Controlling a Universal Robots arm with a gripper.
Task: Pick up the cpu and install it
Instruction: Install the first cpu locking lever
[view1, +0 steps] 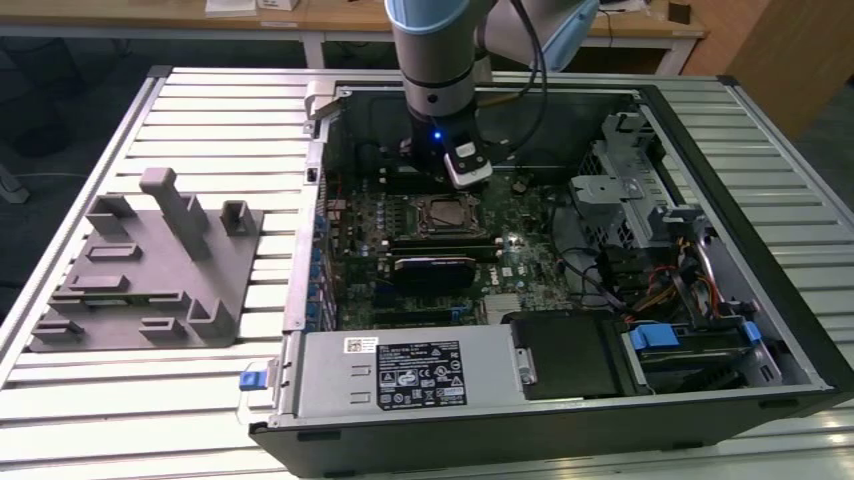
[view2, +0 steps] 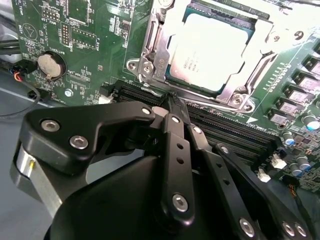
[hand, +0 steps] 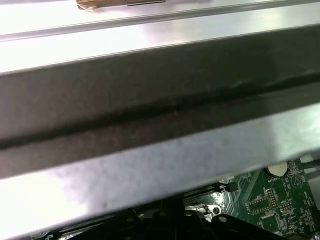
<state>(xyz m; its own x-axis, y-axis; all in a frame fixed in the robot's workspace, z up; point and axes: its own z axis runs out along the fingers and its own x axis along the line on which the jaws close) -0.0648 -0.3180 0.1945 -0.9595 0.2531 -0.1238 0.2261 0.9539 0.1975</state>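
I see my arm reaching down into an open computer case (view1: 747, 330) that lies on its side on a slatted metal surface (view1: 134, 400). The gripper (view2: 172, 102) hangs low over the green motherboard (view1: 534, 255) inside the case.

In the second wrist view, the two black fingers (view2: 177, 150) are pressed together at their tips, with nothing between them. The tips sit just above the dark memory slots (view2: 235, 132) that run across the board.

The cpu (view2: 212, 52), a pale silver square, lies flat in its socket just beyond the fingertips, past the memory slots. A metal retention frame (view2: 155, 55) borders it, and I cannot tell whether that frame is latched. The fingers are near the cpu but not touching it. In the exterior view the socket (view1: 441, 212) shows as a square of metal directly below the wrist.

A round silver coin battery (view2: 51, 65) sits on the board off to one side of the fingers, well apart from the cpu.

In the exterior view, a grey plastic block with upright posts (view1: 147, 275) rests on the surface toward the exterior view's left, outside the case. A silver power supply box (view1: 400, 375) fills the near corner of the case.

In the first wrist view, the case's metal wall (hand: 160, 125) passes close by, with a strip of green board beneath it.
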